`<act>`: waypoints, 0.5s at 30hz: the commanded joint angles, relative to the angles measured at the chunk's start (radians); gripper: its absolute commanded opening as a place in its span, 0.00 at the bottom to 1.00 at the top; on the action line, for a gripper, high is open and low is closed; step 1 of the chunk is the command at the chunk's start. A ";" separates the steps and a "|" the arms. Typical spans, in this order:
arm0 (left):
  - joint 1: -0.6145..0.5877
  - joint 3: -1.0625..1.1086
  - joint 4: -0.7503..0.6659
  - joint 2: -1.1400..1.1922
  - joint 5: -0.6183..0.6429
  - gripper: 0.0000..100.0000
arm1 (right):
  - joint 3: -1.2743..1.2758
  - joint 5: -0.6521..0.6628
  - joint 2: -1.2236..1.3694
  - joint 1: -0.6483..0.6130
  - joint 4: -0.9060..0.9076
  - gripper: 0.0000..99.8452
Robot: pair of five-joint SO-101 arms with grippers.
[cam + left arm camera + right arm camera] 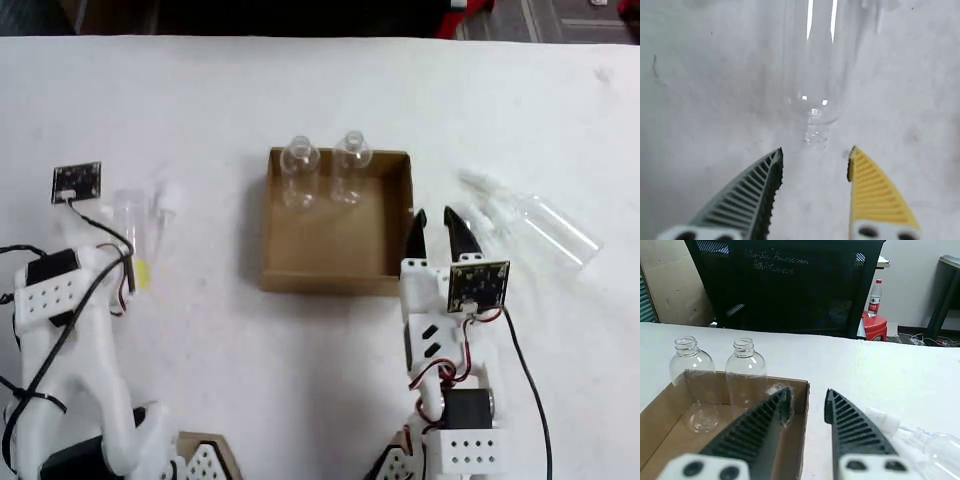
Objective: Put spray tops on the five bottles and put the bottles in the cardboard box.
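- Jaws on your left gripper (816,150) stand parted and empty; the clear plastic bottle (812,75) lies just ahead, neck towards them, seemingly laid for grasping.
- Your right gripper (808,391) gapes too, just beside the brown cardboard box (330,250) holding two uncapped clear bottles (300,172).

Glossy clr plastic bottles (300,172), matt cardbd box (330,283)

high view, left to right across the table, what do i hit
left bottle → spray top → box → right gripper → right bottle
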 commanded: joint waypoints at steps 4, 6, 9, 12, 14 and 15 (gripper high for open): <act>-0.010 -0.089 0.005 0.008 -0.008 0.21 | 0.008 0.011 0.007 -0.033 0.002 0.09; -0.005 -0.121 0.015 0.056 -0.011 0.21 | 0.008 0.011 0.007 -0.035 0.012 0.09; -0.005 -0.207 0.060 0.185 -0.011 0.21 | 0.008 0.011 0.007 -0.036 0.015 0.09; -0.005 -0.273 0.086 0.308 -0.012 0.21 | 0.008 0.011 0.007 -0.036 0.015 0.09; -0.005 -0.307 0.080 0.363 -0.012 0.21 | 0.008 0.011 0.007 -0.036 0.015 0.09; -0.005 -0.316 0.072 0.381 -0.012 0.21 | 0.008 0.011 0.007 -0.036 0.015 0.09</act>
